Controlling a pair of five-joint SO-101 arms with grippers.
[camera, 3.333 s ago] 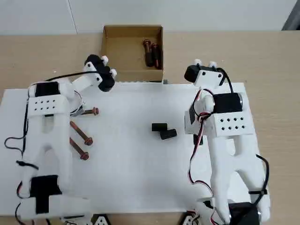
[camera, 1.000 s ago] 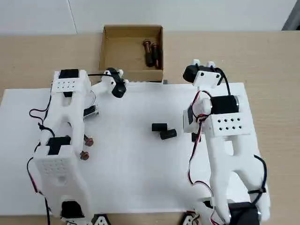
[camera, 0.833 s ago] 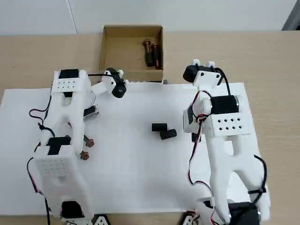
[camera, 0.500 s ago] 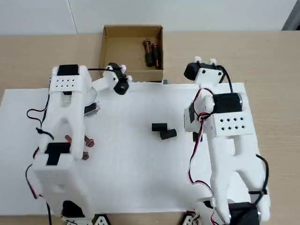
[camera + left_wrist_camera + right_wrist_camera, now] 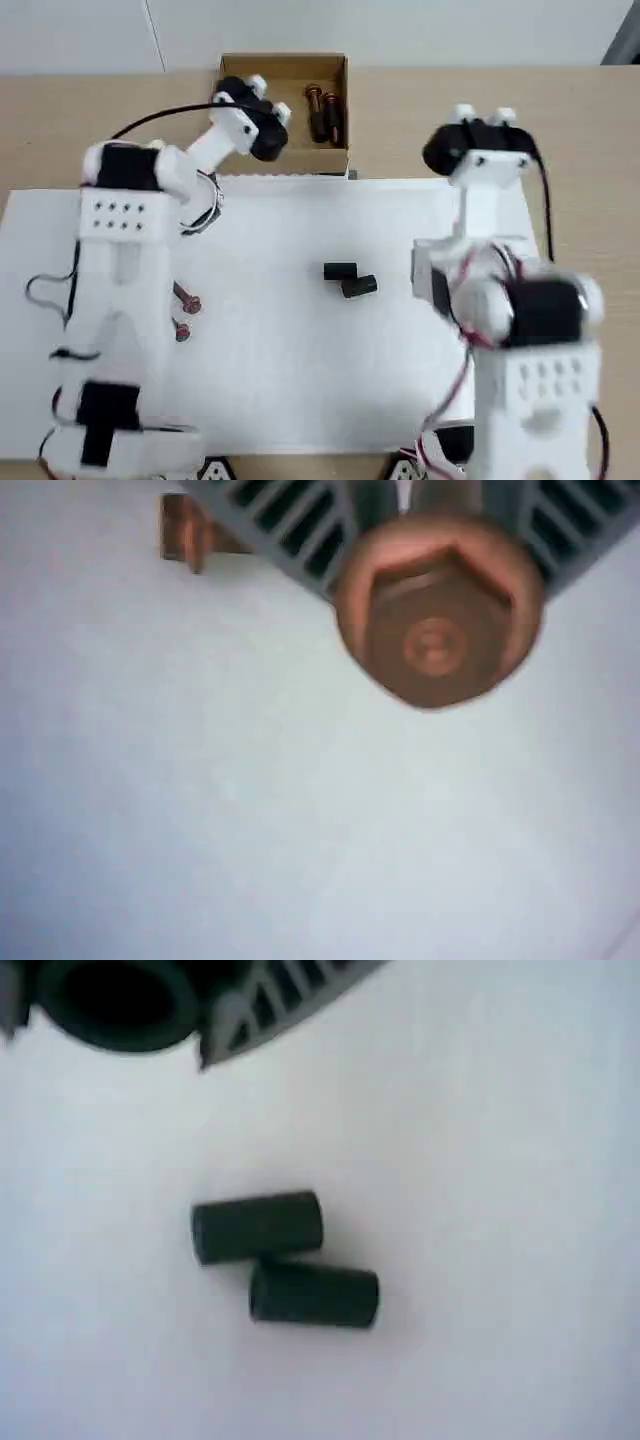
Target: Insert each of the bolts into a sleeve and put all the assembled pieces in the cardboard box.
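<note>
The left end effector (image 5: 432, 520) is clamped on a copper-coloured bolt (image 5: 435, 630) whose hexagonal head faces the wrist camera. It sits near the cardboard box (image 5: 232, 100) at the counter's far edge. The right end effector (image 5: 110, 1010) grips a black sleeve (image 5: 120, 1040), open end showing. Two loose sleeves (image 5: 257, 1226) lie touching mid-sheet.

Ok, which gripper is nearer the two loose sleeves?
Right. The right gripper, holding a sleeve, is beside the loose sleeves; the left gripper, holding a bolt, is across the mat.

Probably a lab bench: wooden table (image 5: 60, 120), white work mat (image 5: 300, 380).
</note>
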